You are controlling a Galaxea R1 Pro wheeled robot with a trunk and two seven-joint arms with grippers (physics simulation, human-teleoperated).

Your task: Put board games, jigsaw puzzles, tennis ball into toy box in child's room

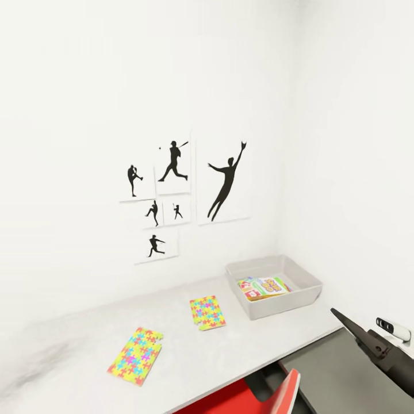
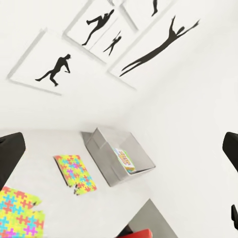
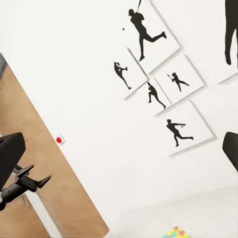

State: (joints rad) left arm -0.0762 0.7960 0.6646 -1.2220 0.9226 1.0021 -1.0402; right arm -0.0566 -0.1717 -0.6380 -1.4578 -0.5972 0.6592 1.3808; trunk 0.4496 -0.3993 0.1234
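Nearest, a jigsaw puzzle (image 1: 135,356) lies flat by the worktop's (image 1: 75,339) front edge, a second puzzle (image 1: 207,312) mid-depth. Both look thin, stiff and light; pinching an overhanging edge seems best. Farther, the toy box (image 1: 305,279) holds a board game (image 1: 263,286). Both wrist views show fingers (image 2: 11,153) spread, empty.

Plain white walls (image 1: 69,115) are meeting at a corner, carrying black sports silhouette prints (image 1: 172,190); a red chair back (image 1: 282,397) is showing below; a brown wooden panel is standing to the left.
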